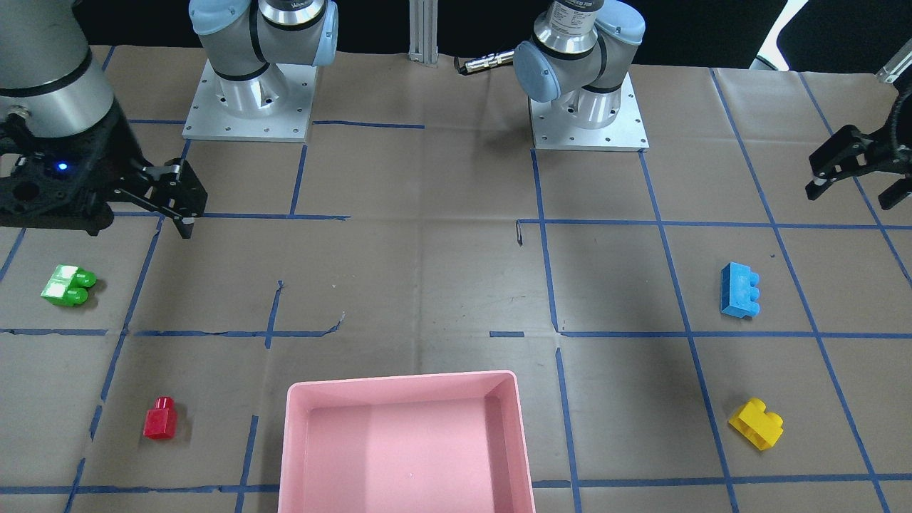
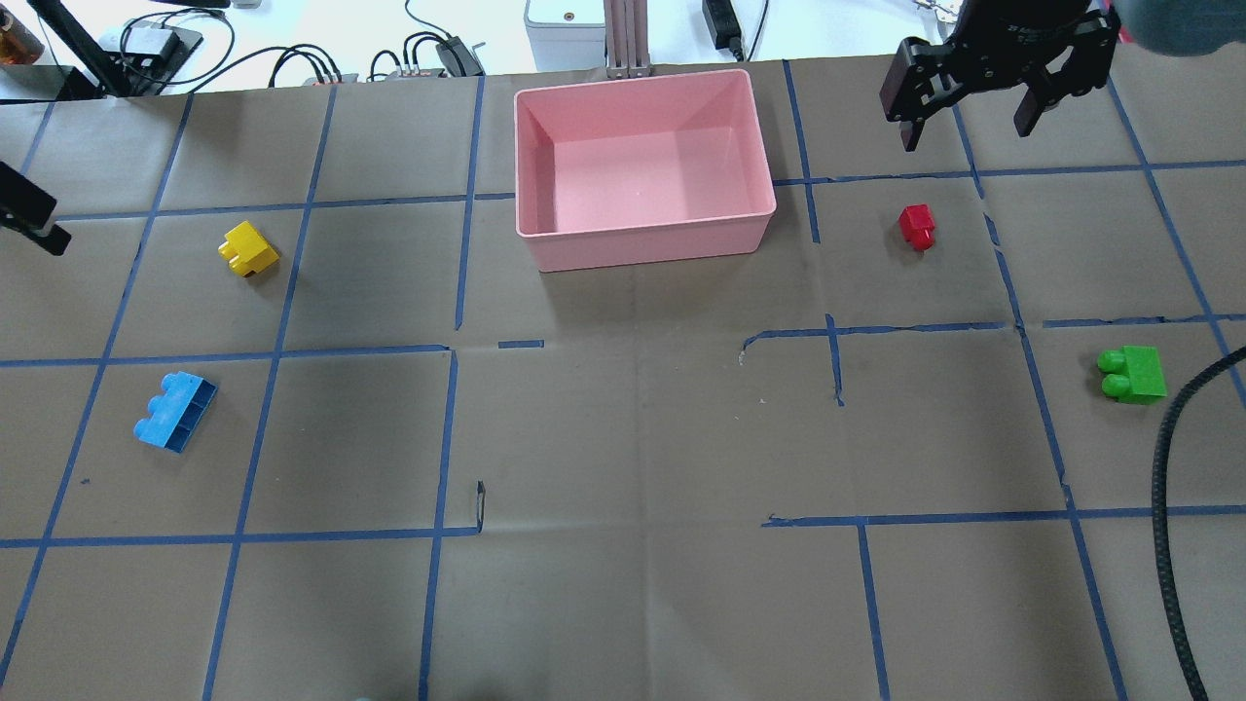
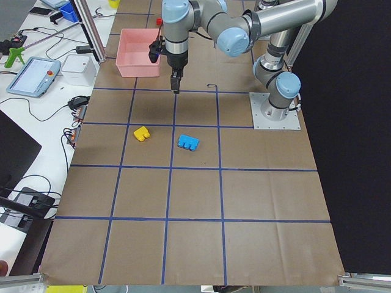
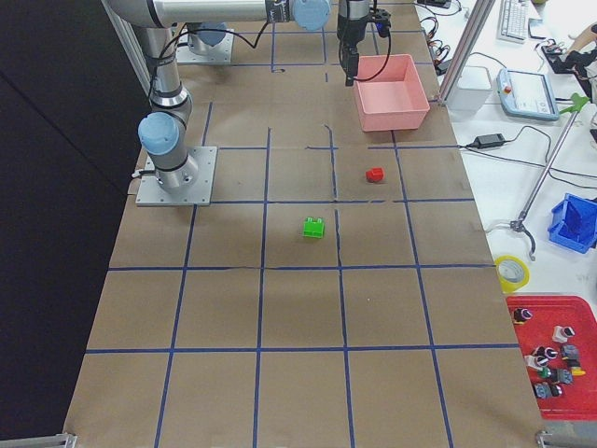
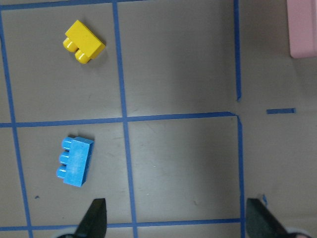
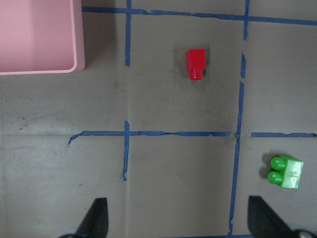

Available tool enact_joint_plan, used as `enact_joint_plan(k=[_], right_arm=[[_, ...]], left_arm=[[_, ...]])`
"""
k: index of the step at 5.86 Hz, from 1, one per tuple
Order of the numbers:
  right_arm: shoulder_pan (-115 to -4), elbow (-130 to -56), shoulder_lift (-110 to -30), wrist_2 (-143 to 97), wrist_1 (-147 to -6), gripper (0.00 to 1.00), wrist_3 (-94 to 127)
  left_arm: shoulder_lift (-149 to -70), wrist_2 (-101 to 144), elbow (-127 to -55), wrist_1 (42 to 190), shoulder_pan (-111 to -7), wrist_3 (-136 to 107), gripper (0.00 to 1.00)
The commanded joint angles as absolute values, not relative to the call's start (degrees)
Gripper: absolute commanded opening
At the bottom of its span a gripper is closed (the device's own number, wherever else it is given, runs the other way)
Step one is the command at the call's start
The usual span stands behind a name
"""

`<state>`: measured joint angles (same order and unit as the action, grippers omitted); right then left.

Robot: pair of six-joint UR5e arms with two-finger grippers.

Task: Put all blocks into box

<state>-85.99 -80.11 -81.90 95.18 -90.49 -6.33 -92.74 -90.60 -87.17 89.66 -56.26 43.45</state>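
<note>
The pink box stands empty at the table's far middle. The yellow block and blue block lie on the robot's left. They also show in the left wrist view, yellow and blue. The red block and green block lie on the robot's right. My left gripper is open and empty, high above the blue block's area. My right gripper is open and empty, high above the red and green blocks.
Brown paper with a blue tape grid covers the table. A loose end of blue tape lies near the middle. A black cable hangs at the overhead view's right edge. The two arm bases stand at the robot's side.
</note>
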Motion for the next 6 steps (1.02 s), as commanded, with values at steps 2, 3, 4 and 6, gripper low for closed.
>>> enact_joint_plan(k=[2,3,4,6], right_arm=[[-73.5,-83.1,-82.9,95.2,-91.4,0.98,-23.7],[-69.0,-87.1,-83.5,94.4,-91.7,0.93,-27.6],[-63.8,-91.6,-84.1,91.3,-91.8,0.93,-29.7],[-54.0,-104.4,-83.8,87.9,-108.6,0.97,-41.0]], left_arm=[[-93.8,-90.1,-92.8,84.4,-52.6,52.5,0.99],[-94.5,-90.1,-96.0,79.2,-52.6,56.0,0.99],[-96.0,-90.0,-99.0,74.1,-52.6,55.5,0.99],[-99.2,-89.7,-105.8,64.2,-52.6,55.2,0.99]])
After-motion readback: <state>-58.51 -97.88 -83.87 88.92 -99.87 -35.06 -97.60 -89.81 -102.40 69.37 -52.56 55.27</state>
